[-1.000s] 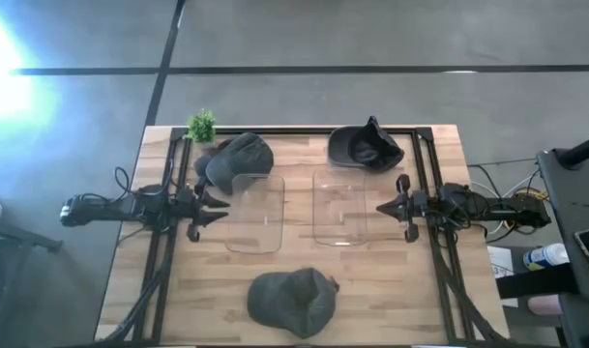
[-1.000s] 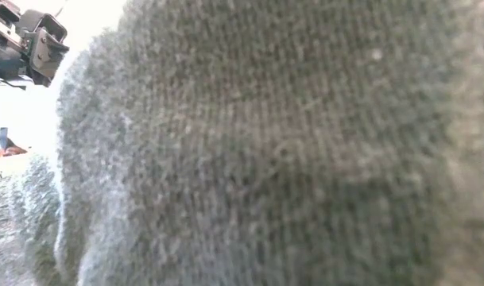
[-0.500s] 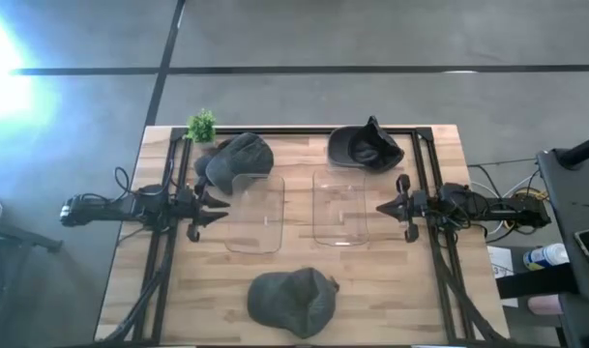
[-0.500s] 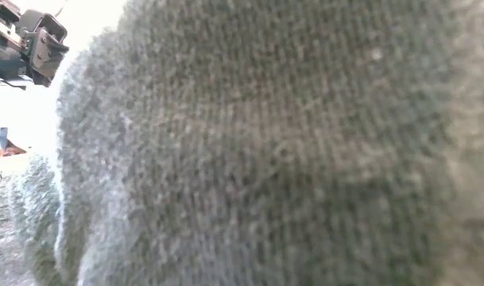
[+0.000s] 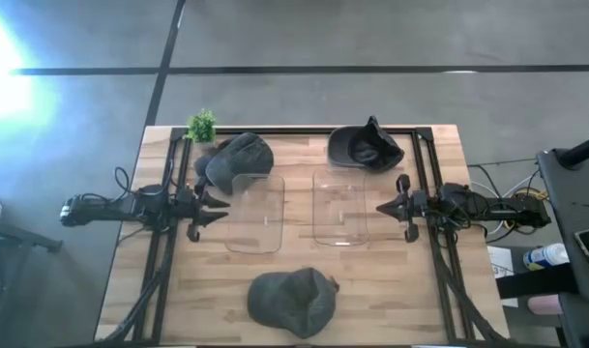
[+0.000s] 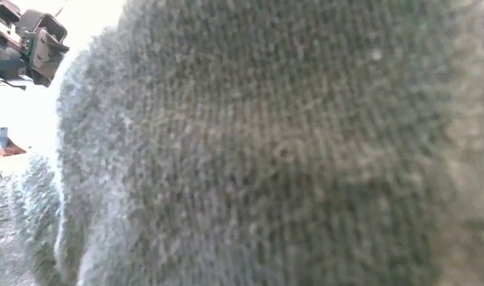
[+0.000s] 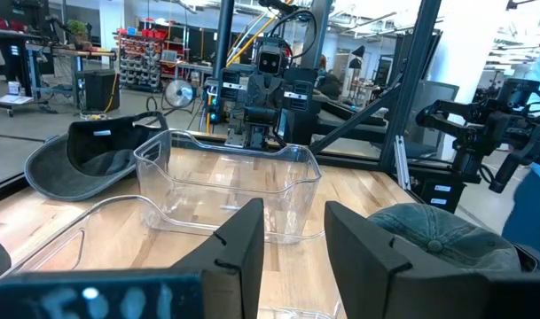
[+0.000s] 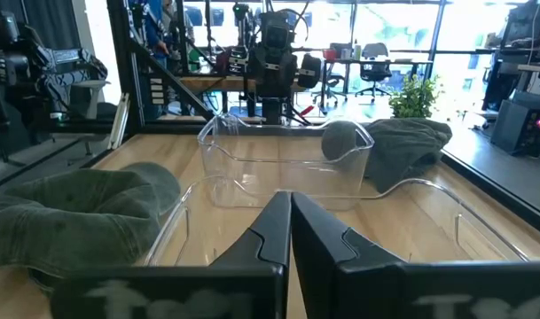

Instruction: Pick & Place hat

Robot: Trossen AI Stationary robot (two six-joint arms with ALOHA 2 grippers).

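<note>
A: Where are the hats?

B: Three on the surface point(image 5: 391, 290); a grey cap point(image 5: 289, 300) at 6 o'clock, near the front edge; another grey hat point(image 5: 238, 158) at 11 o'clock, touching the left bin point(image 5: 255, 215); a black cap point(image 5: 364, 147) at 1 o'clock, just behind the right bin point(image 5: 340, 208); the low view is filled by grey knit fabric point(image 6: 289, 151).

A: And the arms?

B: Left gripper point(image 5: 217, 204) sits at 9 o'clock beside the left bin, fingers point(image 7: 243, 244) parted, holding nothing; right gripper point(image 5: 383, 207) sits at 3 o'clock beside the right bin, fingers point(image 8: 265, 232) pressed together, empty; a small plant point(image 5: 202, 127) stands at the 11 o'clock corner.
</note>
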